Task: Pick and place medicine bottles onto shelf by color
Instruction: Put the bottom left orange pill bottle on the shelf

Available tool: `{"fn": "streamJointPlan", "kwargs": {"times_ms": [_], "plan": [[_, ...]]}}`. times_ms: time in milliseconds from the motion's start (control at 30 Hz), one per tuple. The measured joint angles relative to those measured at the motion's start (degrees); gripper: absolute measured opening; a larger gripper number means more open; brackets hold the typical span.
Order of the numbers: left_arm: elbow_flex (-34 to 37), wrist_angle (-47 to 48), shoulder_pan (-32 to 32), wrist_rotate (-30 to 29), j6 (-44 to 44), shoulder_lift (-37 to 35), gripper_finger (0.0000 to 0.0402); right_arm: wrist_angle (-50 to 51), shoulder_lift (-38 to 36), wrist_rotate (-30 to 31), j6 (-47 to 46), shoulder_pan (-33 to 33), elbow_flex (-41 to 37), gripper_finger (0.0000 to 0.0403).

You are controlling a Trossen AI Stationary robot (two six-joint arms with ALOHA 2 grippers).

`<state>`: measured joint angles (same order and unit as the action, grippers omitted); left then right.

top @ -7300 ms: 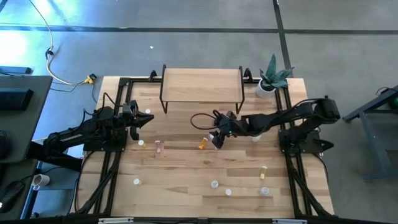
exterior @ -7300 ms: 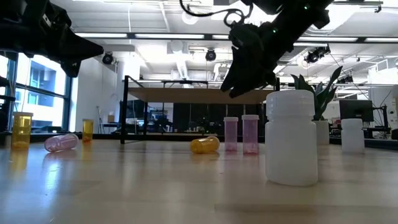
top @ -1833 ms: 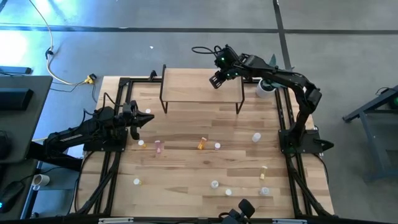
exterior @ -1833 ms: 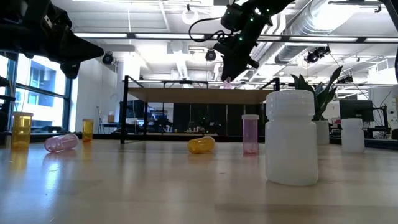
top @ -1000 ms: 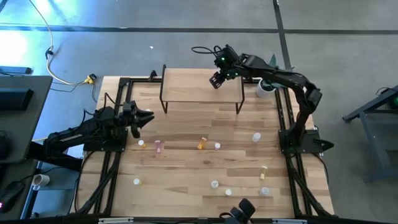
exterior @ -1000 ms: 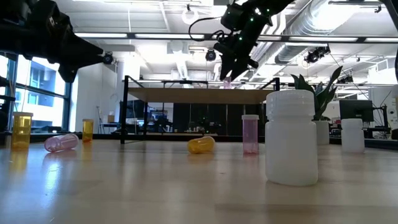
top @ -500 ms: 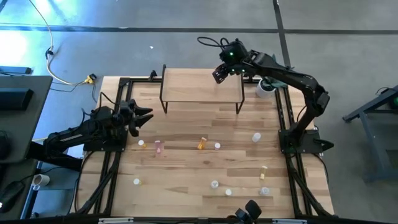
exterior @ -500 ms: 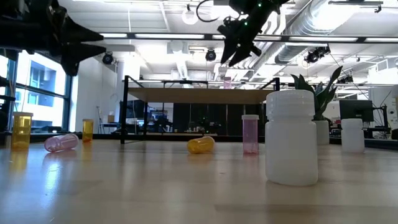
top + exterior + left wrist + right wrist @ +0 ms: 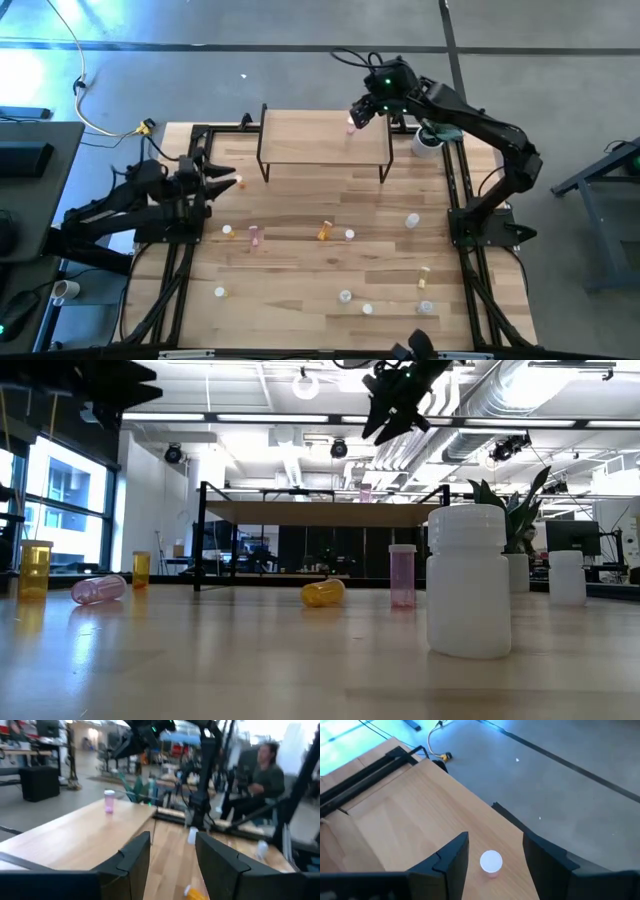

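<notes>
The shelf (image 9: 325, 138) stands at the table's far middle. One pink medicine bottle (image 9: 350, 127) with a white cap stands upright on its right part, also seen in the right wrist view (image 9: 491, 862) and the low view (image 9: 365, 492). My right gripper (image 9: 362, 110) hangs open above and just right of that bottle, touching nothing. My left gripper (image 9: 226, 180) is open and empty, raised over the table's left side and pointing level toward the right (image 9: 172, 840). Other medicine bottles rest on the tabletop: a pink one (image 9: 254, 236), an orange one on its side (image 9: 326, 231), a yellow one (image 9: 424, 272).
A potted plant (image 9: 432, 130) stands at the far right corner beside the shelf. A white bottle (image 9: 411, 220) and several small bottles (image 9: 345, 296) are scattered over the near half. A seated person (image 9: 262, 775) shows beyond the table's right side.
My right gripper has risen from the shelf top and drawn toward the table's right and far edge; the pink bottle stays standing on the shelf. My left gripper has risen well above the table's left side and rolled a little.
</notes>
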<state>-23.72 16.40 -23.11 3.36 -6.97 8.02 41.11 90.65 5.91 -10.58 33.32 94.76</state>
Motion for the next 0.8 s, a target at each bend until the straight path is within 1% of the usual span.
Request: {"fn": "streamJointPlan", "kwargs": {"times_ms": [167, 300, 400, 500, 633, 800], "plan": [[-6.04, 5.08, 0.00, 3.59, 0.03, 6.54, 0.0144, 0.36, -0.44, -0.20, 0.03, -0.24, 0.00, 0.0179], [-9.09, 5.70, 0.00, 8.56, -0.70, 10.48, 0.0141, 0.43, -0.44, -0.21, 0.10, -0.37, 0.00, 0.0179], [-9.82, 3.90, 0.02, 11.22, -4.83, 12.11, 0.0140, 0.51, -0.44, -0.24, 0.11, -0.37, 0.00, 0.0179], [-9.82, 2.87, 0.00, 11.23, -9.99, 12.58, 0.0142, 0.87, -0.43, -0.35, 0.84, -0.37, 0.00, 0.0179], [-9.82, 3.06, 0.00, 11.19, -11.86, 13.42, 0.0142, 0.90, -0.43, -0.36, 3.11, -0.37, 0.00, 0.0179], [-9.82, 3.09, 0.02, 11.05, -16.76, 15.03, 0.0139, 1.80, -0.43, -0.35, 5.08, -0.37, 0.00, 0.0179]]}}
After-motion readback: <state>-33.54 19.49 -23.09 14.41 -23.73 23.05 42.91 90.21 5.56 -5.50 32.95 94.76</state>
